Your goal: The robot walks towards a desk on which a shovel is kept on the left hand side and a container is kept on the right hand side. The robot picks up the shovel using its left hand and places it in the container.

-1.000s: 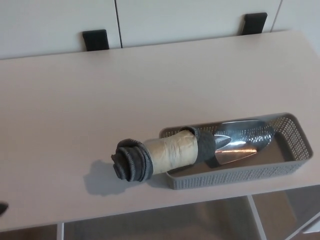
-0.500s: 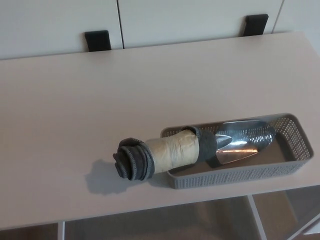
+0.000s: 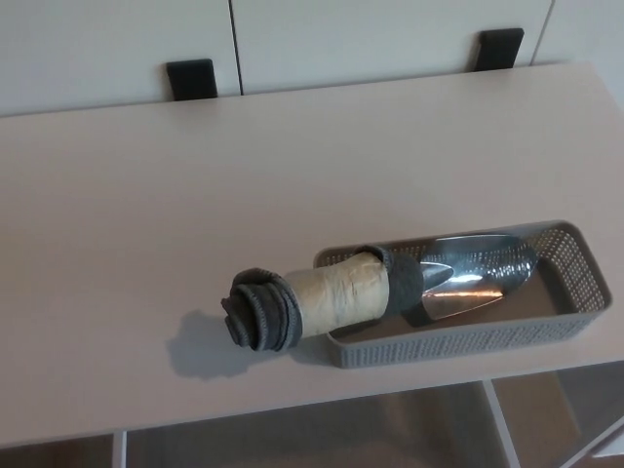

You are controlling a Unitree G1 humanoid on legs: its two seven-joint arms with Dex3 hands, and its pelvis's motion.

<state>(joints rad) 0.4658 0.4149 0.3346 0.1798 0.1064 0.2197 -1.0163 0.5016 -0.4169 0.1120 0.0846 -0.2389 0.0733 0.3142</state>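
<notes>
The shovel (image 3: 370,288) lies in the grey perforated container (image 3: 575,283) at the desk's front right. Its shiny metal blade (image 3: 473,273) rests inside the container. The thick tan handle, wrapped in grey at its end (image 3: 258,310), sticks out over the container's left rim above the desk top. Neither of my hands shows in the head view.
The pale desk (image 3: 195,185) spans the picture, its front edge just below the container. Two black brackets (image 3: 191,78) (image 3: 499,47) sit at the desk's back edge against white cabinet panels. Floor and a shelf frame show under the front edge.
A dark tip at the lower left edge, seen one second ago, is gone from view. The picture has shifted slightly; the shovel and container stay as they were.
</notes>
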